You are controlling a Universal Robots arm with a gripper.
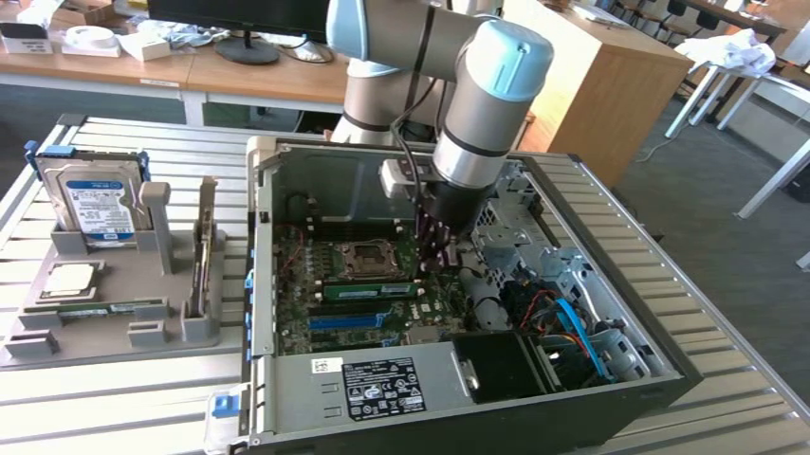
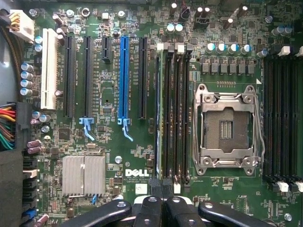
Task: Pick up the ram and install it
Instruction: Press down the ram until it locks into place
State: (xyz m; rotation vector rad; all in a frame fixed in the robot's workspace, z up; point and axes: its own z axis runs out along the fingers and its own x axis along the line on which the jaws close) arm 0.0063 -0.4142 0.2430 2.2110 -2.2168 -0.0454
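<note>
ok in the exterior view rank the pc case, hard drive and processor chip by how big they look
1. pc case, by far the largest
2. hard drive
3. processor chip, smallest
The gaps are plain, so nearness to the camera doesn't change the order.

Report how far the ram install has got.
Done: the ram stands on edge in a memory slot beside the empty processor socket, off the grey tray. In hand: the gripper is shut, apparently gripping nothing, at the stick's end; whether it touches the stick is unclear. Left: whether the stick is fully seated and latched cannot be told.
</note>
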